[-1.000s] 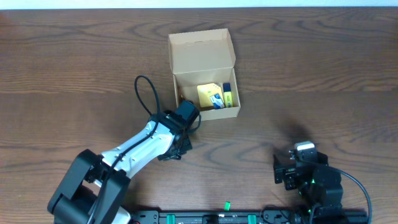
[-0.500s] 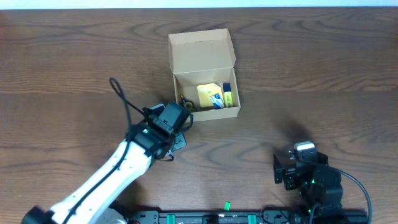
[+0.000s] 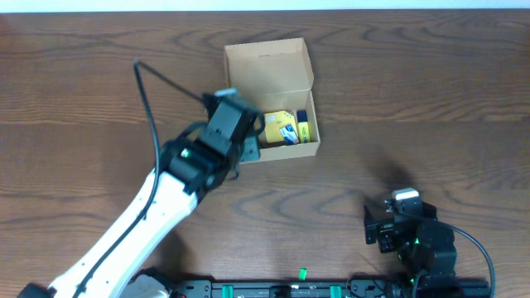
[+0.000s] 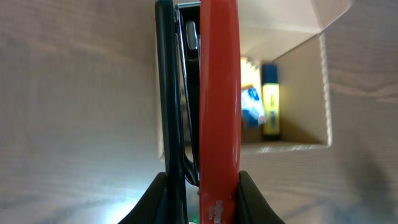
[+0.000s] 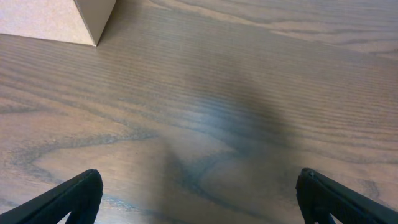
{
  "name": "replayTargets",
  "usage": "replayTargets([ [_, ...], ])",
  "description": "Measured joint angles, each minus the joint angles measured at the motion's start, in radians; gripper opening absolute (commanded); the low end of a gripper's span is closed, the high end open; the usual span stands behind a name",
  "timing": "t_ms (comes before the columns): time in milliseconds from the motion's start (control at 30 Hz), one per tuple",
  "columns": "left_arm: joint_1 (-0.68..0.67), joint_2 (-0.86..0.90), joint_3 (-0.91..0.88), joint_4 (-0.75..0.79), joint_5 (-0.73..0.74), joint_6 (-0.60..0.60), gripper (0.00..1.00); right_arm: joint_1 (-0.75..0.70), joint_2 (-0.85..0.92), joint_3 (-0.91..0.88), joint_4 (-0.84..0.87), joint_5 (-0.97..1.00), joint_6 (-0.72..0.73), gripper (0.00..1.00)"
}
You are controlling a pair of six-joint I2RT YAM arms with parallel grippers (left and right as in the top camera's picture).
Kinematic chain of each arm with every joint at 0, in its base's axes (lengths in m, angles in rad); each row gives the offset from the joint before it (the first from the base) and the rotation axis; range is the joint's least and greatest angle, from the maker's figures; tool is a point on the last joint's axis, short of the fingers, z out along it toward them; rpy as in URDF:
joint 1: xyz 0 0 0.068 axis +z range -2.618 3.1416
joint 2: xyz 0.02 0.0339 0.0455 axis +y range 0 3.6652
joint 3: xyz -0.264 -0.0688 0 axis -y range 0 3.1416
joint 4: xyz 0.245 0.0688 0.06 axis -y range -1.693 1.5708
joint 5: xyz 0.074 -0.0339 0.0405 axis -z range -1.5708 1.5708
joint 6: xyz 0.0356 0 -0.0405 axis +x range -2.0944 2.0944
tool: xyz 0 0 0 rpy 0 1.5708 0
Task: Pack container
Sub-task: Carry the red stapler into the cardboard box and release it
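Observation:
The container (image 3: 271, 73) is a tan cardboard box with its flap lid standing open at the far side. Inside lie a yellow pad (image 3: 276, 124), a white and blue item (image 3: 289, 133) and a yellow highlighter with a blue cap (image 3: 304, 124). My left gripper (image 3: 246, 146) hangs over the box's left near corner, shut on a red and black stapler (image 4: 219, 93). In the left wrist view the stapler runs lengthwise away from the gripper (image 4: 202, 194) over the box's left wall (image 4: 159, 134). My right gripper (image 3: 396, 228) rests open near the front right, nothing between its fingers (image 5: 68, 200).
A black cable (image 3: 153, 99) loops up from the left arm over the table to the left of the box. The box's near corner (image 5: 93, 25) shows at the top left of the right wrist view. A dark rail (image 3: 315, 290) runs along the front edge.
The left arm has swung away from me and up, carrying the stapler from the table beside the box to above its left near corner. The right arm is still.

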Motion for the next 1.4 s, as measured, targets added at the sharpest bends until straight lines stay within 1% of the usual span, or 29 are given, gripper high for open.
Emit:
replayTargets([
  [300, 0.029, 0.223, 0.161, -0.057, 0.029, 0.103, 0.06, 0.0, 0.0, 0.0, 0.0, 0.0, 0.0, 0.99],
  [500, 0.034, 0.334, 0.197, -0.064, 0.071, 0.145, 0.06, 0.0, 0.0, 0.0, 0.0, 0.0, 0.0, 0.99],
  [1000, 0.034, 0.458, 0.198, -0.056, 0.125, 0.187, 0.06, 0.0, 0.0, 0.0, 0.0, 0.0, 0.0, 0.99],
  [1400, 0.034, 0.468, 0.197, -0.055, 0.139, 0.222, 0.06, 0.0, 0.0, 0.0, 0.0, 0.0, 0.0, 0.99],
])
